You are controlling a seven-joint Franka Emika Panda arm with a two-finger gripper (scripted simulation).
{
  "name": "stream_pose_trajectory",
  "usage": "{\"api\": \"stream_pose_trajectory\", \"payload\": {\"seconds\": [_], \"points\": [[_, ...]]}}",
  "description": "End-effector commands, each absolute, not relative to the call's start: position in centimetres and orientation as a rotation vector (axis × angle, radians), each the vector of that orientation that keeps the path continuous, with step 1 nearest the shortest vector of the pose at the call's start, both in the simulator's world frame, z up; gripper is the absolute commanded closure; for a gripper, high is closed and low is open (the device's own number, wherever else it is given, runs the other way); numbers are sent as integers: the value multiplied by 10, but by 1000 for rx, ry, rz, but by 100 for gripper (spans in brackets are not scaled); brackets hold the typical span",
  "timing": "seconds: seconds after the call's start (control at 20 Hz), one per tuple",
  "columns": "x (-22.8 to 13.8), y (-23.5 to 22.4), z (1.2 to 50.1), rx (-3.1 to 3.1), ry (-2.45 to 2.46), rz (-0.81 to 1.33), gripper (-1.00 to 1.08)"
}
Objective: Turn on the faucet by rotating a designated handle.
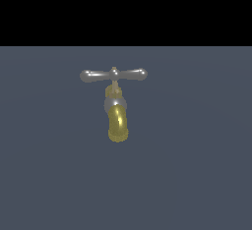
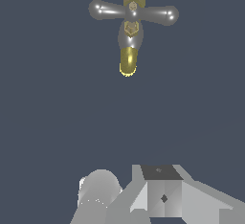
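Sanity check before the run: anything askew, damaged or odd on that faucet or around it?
Nothing stands out. The small faucet with curved brass-yellow spout looks intact, and its slim silver crossbar handle sits level and centred in the exterior view. No spill shows on the grey surface. The claw is well apart from the faucet; its jaw state is unclear.

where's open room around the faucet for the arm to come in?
Bare grey floor lies on every side of the faucet: off both ends of the handle and in front of the spout. In the wrist view a wide bare stretch separates the gripper from the faucet. The only tight spot is under the handle, beside the collar.
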State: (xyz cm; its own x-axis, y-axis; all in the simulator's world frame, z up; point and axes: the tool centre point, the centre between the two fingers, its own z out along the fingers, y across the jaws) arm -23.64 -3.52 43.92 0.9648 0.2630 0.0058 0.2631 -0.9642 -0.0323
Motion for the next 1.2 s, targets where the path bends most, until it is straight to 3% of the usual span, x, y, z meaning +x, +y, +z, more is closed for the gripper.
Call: {"api": "stream_pose_trajectory", "payload": {"seconds": [0.0,1.15], "points": [[-230,-42,429,-3069,-504,-2,108],[-155,-89,336,-2835,-1317,3,108]]}}
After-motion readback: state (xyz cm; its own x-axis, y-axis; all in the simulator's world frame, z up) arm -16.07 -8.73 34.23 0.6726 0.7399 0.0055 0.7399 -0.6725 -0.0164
